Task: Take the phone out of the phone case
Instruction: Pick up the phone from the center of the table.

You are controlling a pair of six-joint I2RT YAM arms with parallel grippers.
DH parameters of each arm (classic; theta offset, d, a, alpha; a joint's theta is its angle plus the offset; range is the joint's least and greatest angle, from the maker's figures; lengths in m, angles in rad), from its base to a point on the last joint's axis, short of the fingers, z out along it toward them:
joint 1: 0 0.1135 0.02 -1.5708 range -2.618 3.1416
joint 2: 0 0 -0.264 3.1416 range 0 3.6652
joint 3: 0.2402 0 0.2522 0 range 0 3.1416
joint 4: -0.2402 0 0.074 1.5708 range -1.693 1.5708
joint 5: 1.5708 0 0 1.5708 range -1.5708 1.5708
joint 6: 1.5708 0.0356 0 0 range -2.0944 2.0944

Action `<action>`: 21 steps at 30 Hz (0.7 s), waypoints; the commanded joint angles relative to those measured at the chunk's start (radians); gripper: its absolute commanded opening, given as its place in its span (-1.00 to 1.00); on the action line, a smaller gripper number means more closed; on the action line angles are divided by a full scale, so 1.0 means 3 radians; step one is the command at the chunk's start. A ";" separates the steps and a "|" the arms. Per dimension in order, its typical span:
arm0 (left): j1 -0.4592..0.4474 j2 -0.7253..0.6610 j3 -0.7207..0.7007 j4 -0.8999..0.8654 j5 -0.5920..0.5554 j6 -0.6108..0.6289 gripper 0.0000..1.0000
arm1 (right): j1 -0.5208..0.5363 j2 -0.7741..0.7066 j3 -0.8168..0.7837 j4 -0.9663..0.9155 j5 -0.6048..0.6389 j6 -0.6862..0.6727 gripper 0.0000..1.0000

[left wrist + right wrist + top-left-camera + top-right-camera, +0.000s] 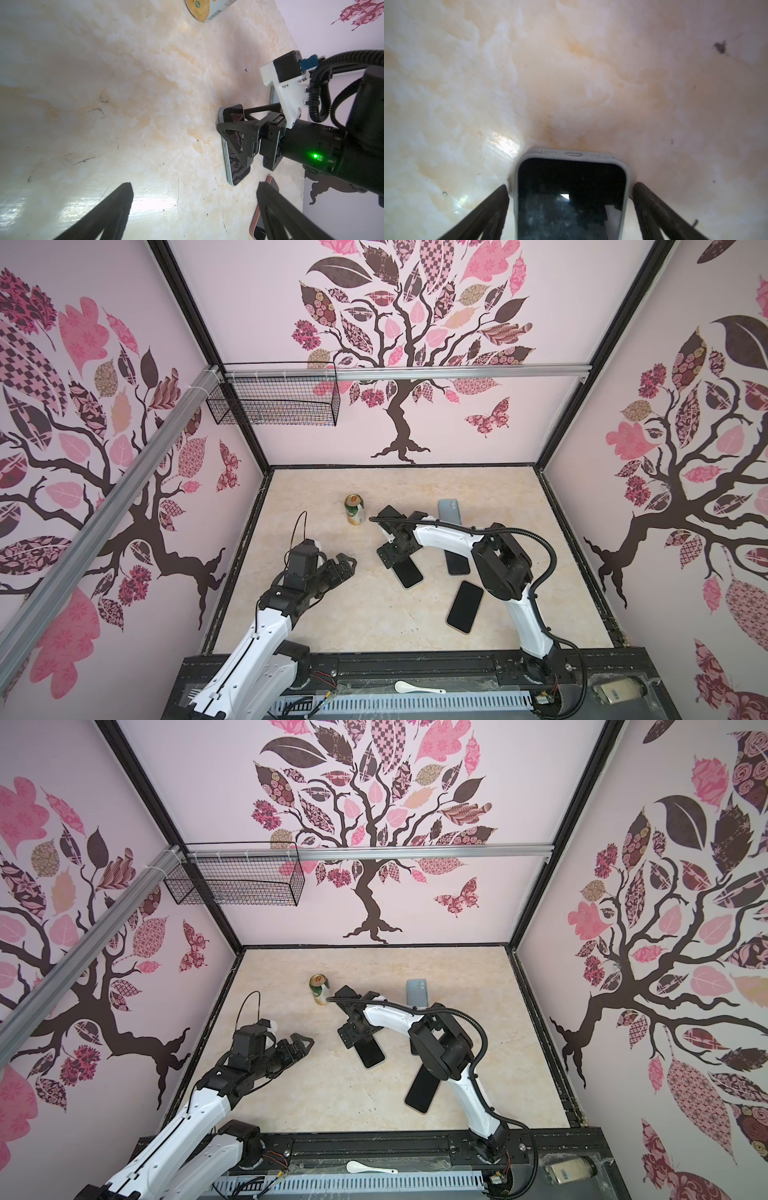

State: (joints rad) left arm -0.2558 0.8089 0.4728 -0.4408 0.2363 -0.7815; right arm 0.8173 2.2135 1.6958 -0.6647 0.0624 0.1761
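The phone [571, 199] lies screen up in its pale case [571, 153], flat on the table [332, 614] near the middle. A can [354, 510] stands farther back, and a second dark phone [465, 605] lies nearer the front. The right jaws sit low over the cased phone, spread wide, one finger on each side and not clamped; contact unclear. The left jaws hang wide apart over bare table, holding nothing.

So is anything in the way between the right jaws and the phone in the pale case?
Nothing visible: the right gripper straddles the black-screened phone in its pale grey case, jaws open, one on each side.
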 commanded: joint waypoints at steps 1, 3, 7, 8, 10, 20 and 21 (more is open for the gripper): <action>0.0013 -0.0035 -0.0034 -0.0018 -0.0035 0.0064 0.93 | 0.0039 0.0241 0.0128 -0.0334 0.0179 -0.0038 0.84; 0.0013 -0.0030 -0.0030 -0.0017 -0.0054 0.0077 0.93 | 0.0076 0.0312 0.0199 -0.0430 0.0237 -0.0081 0.82; 0.0010 -0.0018 -0.0002 -0.0037 -0.0105 0.0109 0.93 | 0.0119 0.0412 0.0289 -0.0557 0.0256 -0.0094 0.77; 0.0010 -0.0015 0.0011 -0.0039 -0.0113 0.0123 0.94 | 0.0125 0.0417 0.0290 -0.0551 0.0233 -0.0079 0.76; 0.0012 0.0004 0.0043 -0.0059 -0.0123 0.0164 0.96 | 0.0124 0.0412 0.0289 -0.0515 0.0211 -0.0045 0.70; 0.0011 0.0029 0.0148 -0.0002 0.0008 0.0341 0.96 | 0.0115 0.0414 0.0502 -0.0601 0.0145 0.0137 0.47; 0.0014 0.0041 0.0151 0.0015 0.0068 0.0350 0.96 | 0.0105 0.0389 0.0510 -0.0601 0.0136 0.0167 0.46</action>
State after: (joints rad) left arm -0.2558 0.8196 0.4747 -0.4583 0.2230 -0.7094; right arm 0.8474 2.2826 1.8294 -0.7879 0.1047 0.1925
